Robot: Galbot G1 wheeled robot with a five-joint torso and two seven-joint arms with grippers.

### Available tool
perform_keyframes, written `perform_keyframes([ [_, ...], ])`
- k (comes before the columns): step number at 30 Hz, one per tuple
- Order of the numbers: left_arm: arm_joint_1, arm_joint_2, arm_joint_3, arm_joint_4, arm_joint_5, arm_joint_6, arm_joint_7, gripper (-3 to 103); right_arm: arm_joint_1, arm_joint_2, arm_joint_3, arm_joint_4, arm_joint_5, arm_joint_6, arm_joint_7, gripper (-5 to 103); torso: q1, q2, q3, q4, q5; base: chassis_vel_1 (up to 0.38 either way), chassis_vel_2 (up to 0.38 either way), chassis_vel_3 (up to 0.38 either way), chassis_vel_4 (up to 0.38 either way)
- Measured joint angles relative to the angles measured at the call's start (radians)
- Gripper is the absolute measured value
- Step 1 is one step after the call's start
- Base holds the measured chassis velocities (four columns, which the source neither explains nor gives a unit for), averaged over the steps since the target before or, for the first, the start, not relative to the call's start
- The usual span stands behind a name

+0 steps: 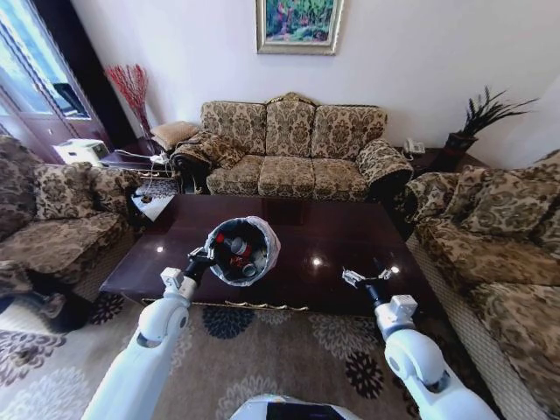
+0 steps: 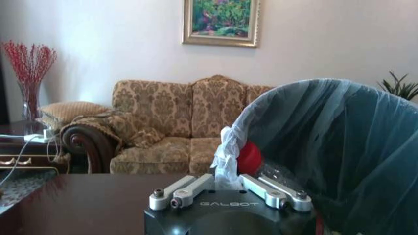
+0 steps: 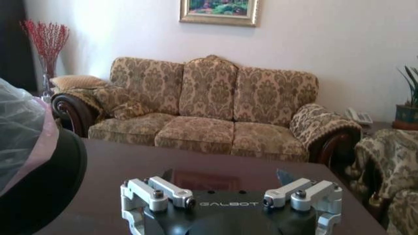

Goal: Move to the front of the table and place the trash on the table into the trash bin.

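Fingers: left gripper pinches trash bin rim | right gripper spread wide above bare table

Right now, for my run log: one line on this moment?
left gripper: shut on trash bin rim | right gripper: open, over table | trash: binned

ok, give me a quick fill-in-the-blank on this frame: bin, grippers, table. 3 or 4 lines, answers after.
1. The trash bin is tilted and held at its bag-lined rim by the ____ gripper.
2. The right gripper hovers over the table with its fingers ____.
3. Inside the bin lies a can coloured ____.
4. The bin's rim is lined with a translucent plastic ____.

Answers: left; open; red; bag
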Motion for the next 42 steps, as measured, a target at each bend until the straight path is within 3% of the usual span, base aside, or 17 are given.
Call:
perform_keyframes([
  [42, 0.038, -0.014, -0.040, -0.028, 0.001, -0.017, 0.017, 1, -0.059, 0.040, -0.003, 0.033, -0.053, 0.010, -0.014, 100, 0.000, 0.000, 0.000, 0.0002, -0.0001, 0.143, -0.154, -0.147, 0.150],
])
